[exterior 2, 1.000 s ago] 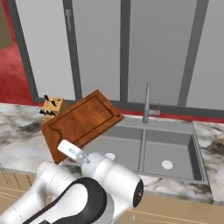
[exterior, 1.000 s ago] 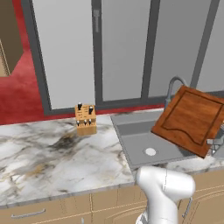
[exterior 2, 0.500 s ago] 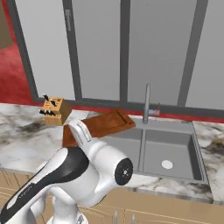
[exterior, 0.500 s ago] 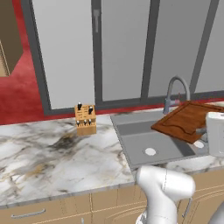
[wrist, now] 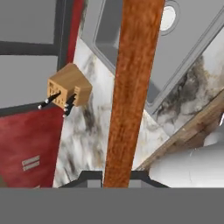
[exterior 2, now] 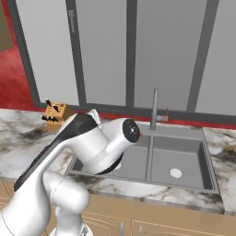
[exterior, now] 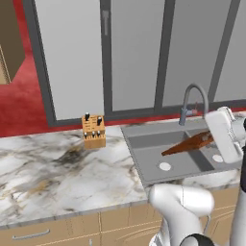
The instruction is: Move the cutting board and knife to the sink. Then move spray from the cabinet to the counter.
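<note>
The tool is gripping the cutting board by one end, its two dark tips closed on the wood at the bottom of the hand view, and the board is running away from the camera as a long reddish-brown strip. In the left base view the cutting board is hanging tilted over the sink, one end low inside the basin and the other end up at the white hand of the arm. I cannot tell whether it is touching the bottom of the basin. So the first step is going on but is not finished: I am judging that the board is about to be laid down and released.

The rest of the task is waiting. On the bench, to the left of the sink, the wooden knife block is standing with dark handles sticking out of it, so a knife is not yet in the sink. Behind the bench the grey panels are rising, and the spray is not yet on the marble
</note>
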Controlling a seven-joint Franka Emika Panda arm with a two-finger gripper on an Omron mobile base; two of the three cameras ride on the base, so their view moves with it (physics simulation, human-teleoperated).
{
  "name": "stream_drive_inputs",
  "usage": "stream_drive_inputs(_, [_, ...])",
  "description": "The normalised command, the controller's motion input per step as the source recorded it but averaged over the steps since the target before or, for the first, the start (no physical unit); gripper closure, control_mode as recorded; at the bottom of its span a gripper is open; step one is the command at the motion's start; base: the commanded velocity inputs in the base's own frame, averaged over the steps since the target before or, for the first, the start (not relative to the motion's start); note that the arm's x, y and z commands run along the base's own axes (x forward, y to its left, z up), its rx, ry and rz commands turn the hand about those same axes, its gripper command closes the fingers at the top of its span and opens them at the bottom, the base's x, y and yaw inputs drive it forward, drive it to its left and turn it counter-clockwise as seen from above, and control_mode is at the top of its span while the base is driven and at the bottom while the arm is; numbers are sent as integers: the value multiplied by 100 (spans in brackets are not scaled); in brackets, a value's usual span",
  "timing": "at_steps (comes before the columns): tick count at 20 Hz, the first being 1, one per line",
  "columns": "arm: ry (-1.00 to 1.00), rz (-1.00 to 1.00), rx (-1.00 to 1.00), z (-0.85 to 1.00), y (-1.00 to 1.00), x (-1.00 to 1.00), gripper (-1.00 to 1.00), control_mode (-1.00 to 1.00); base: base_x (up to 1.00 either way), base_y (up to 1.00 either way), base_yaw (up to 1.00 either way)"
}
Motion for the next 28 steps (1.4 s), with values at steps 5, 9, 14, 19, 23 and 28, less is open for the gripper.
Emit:
stream_drive_inputs(5, [27,0,-4,-15,0,34,100,-100,0,0,0])
stream_drive_inputs(9, [16,0,-11,-28,0,43,100,-100,0,0,0])
stream_drive_inputs(14, [8,-8,-11,-25,2,75,100,-100,0,0,0])
stream_drive_inputs(19, [3,-11,-9,-27,18,70,100,-100,0,0,0])
stream_drive_inputs(23, [0,-10,-5,-33,23,54,100,-100,0,0,0])
stream_drive_inputs(28, [8,-6,-1,-37,16,25,100,-100,0,0,0])
